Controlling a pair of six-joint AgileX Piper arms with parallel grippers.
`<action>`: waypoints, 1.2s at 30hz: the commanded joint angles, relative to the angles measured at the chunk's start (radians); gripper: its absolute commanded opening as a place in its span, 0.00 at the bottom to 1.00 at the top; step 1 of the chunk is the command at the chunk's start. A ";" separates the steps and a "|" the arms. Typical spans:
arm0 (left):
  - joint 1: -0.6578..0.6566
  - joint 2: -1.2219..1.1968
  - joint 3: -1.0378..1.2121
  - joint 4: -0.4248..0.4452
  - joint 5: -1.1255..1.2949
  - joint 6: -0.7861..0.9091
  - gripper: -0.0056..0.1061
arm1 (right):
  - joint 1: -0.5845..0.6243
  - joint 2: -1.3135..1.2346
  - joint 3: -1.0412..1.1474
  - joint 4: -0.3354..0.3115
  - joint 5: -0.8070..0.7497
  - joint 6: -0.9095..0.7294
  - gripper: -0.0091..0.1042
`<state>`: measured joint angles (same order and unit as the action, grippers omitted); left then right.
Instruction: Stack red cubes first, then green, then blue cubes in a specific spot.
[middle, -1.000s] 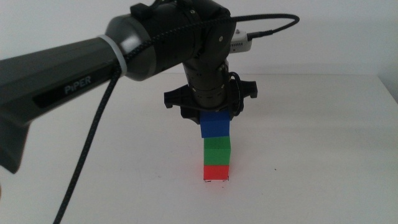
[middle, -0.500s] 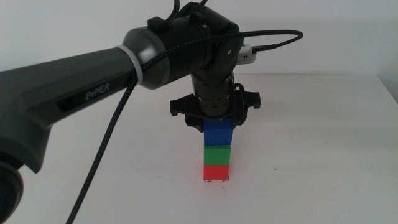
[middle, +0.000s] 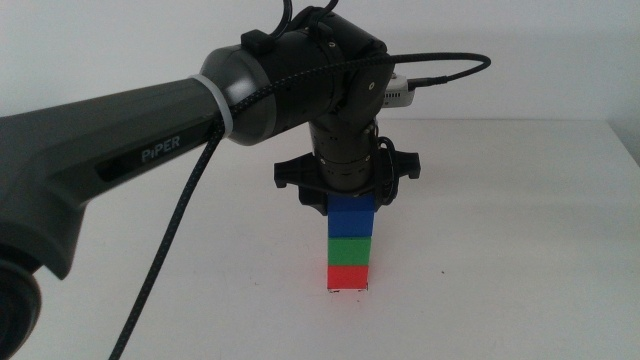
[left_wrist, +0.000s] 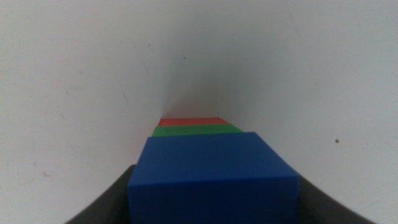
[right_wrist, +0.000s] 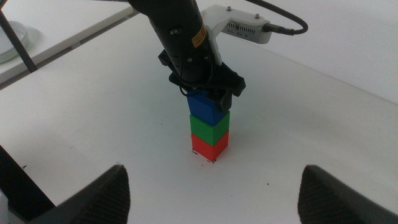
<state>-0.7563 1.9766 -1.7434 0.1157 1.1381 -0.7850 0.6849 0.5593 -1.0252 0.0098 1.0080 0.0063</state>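
the white worktop (middle: 520, 230) carries a three-cube stack. the left gripper (middle: 350, 200) reaches straight down over it, jaws closed on the blue cube (middle: 352, 215), which sits on the green cube (middle: 351, 249), itself on the red cube (middle: 349, 276). the right gripper (right_wrist: 211, 186) hangs well apart from the stack, jaws spread wide and holding nothing.

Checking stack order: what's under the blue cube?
The green cube sits directly under the blue cube, with the red cube beneath on the table. The left gripper covers blue's top. The right gripper waits apart, open.
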 joint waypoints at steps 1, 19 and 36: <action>-0.002 -0.008 -0.002 -0.001 0.000 0.003 0.14 | -0.007 -0.004 0.001 -0.003 -0.012 -0.006 0.89; -0.002 -0.008 -0.002 -0.001 0.009 0.029 0.74 | -0.007 -0.004 0.001 -0.003 -0.012 -0.006 0.89; -0.002 -0.339 -0.022 0.110 0.083 0.134 0.85 | -0.007 -0.004 0.001 -0.003 -0.012 -0.006 0.89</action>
<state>-0.7563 1.6929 -1.7610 0.1957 1.2122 -0.6652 0.6849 0.5593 -1.0252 0.0098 1.0065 0.0063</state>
